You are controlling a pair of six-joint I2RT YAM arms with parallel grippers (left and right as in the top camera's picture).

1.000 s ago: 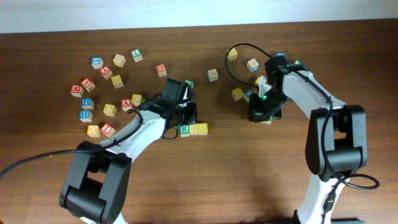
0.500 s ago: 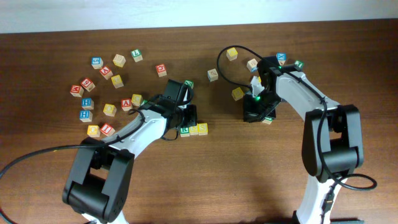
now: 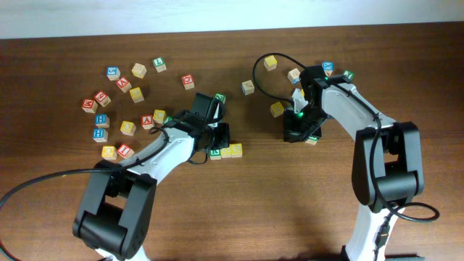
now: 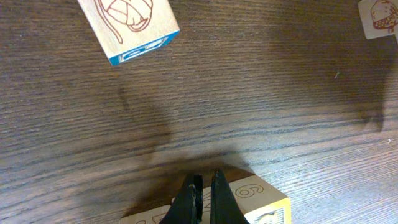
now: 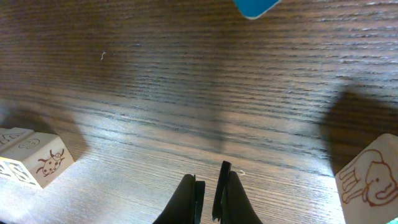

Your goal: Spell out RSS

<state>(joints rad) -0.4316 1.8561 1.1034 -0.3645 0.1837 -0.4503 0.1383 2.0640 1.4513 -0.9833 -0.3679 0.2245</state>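
The R cube (image 3: pixel 215 152), green-faced with a white letter, sits in a row with two yellow-faced cubes (image 3: pixel 226 151) (image 3: pixel 236 149) to its right, near the table's middle. My left gripper (image 3: pixel 220 135) is just behind this row, shut and holding nothing. In the left wrist view its tips (image 4: pixel 204 186) hover over a yellow-edged cube (image 4: pixel 264 204) at the bottom edge. My right gripper (image 3: pixel 297 131) is further right, well apart from the row. It is shut and empty over bare wood in the right wrist view (image 5: pixel 211 190).
Several loose letter cubes are scattered at the back left (image 3: pixel 109 101). More lie around the right arm: a yellow one (image 3: pixel 277 109), a plain one (image 3: pixel 249 87) and a blue one (image 3: pixel 328 67). The right wrist view shows an elephant cube (image 5: pixel 370 180) and a cow cube (image 5: pixel 34 163).
My right gripper has shifted a little to the left. The left gripper and the three-cube row have stayed in place.
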